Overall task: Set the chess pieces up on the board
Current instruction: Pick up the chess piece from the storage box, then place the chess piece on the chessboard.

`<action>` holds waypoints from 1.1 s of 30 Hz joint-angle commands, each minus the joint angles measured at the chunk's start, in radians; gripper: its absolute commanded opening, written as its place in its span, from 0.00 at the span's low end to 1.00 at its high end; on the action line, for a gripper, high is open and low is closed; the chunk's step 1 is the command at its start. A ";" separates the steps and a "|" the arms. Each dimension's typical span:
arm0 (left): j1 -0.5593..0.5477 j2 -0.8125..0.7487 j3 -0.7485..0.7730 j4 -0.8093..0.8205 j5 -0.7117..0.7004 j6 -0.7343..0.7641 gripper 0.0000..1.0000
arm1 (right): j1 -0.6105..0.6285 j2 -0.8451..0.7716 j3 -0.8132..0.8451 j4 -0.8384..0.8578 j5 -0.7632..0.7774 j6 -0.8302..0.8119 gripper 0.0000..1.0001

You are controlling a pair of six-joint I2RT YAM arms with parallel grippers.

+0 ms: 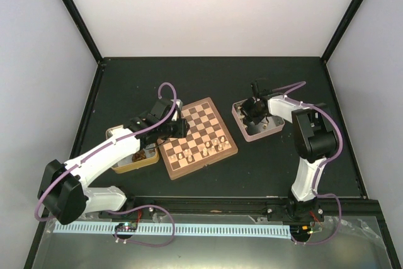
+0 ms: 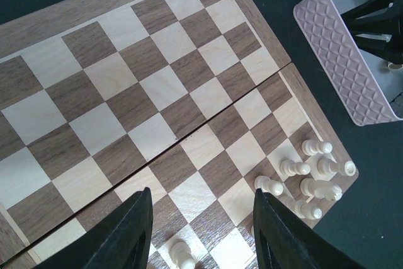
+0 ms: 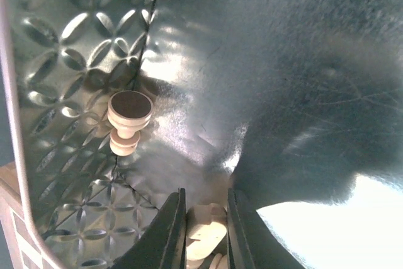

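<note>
The board (image 1: 198,137) lies in the middle of the dark table, and several pale chess pieces (image 1: 208,147) stand along its near rows. In the left wrist view, pieces (image 2: 315,174) cluster at the board's (image 2: 126,92) right corner, and one more piece (image 2: 181,253) stands near the bottom edge. My left gripper (image 1: 170,128) (image 2: 201,200) hovers open above the board's left side, with nothing between its fingers. My right gripper (image 1: 255,108) (image 3: 206,196) reaches down into the pink-walled tray (image 1: 242,125) and is shut on a pale chess piece (image 3: 204,228). Another piece (image 3: 129,118) lies on its side by the tray wall (image 3: 63,29).
A gold metal tray (image 1: 135,163) holding dark brown pieces sits left of the board, under my left arm. The pink tray (image 2: 334,61) stands close to the board's right edge. Black frame posts border the table.
</note>
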 commanded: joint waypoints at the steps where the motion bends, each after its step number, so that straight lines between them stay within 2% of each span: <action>1: 0.008 -0.023 0.016 0.021 -0.003 0.012 0.45 | -0.004 -0.006 0.018 -0.004 0.024 -0.006 0.08; 10: 0.010 -0.035 0.006 0.070 0.032 0.005 0.47 | -0.009 -0.163 0.003 -0.041 0.189 -0.105 0.08; 17: 0.009 -0.050 -0.009 0.156 0.115 0.002 0.52 | -0.010 -0.277 -0.006 -0.085 0.248 -0.194 0.08; 26: 0.009 -0.022 -0.017 0.306 0.295 -0.009 0.67 | 0.029 -0.396 -0.073 -0.034 0.003 -0.218 0.08; 33: 0.009 0.010 -0.066 0.452 0.430 -0.025 0.75 | 0.166 -0.451 -0.116 0.051 -0.146 -0.132 0.08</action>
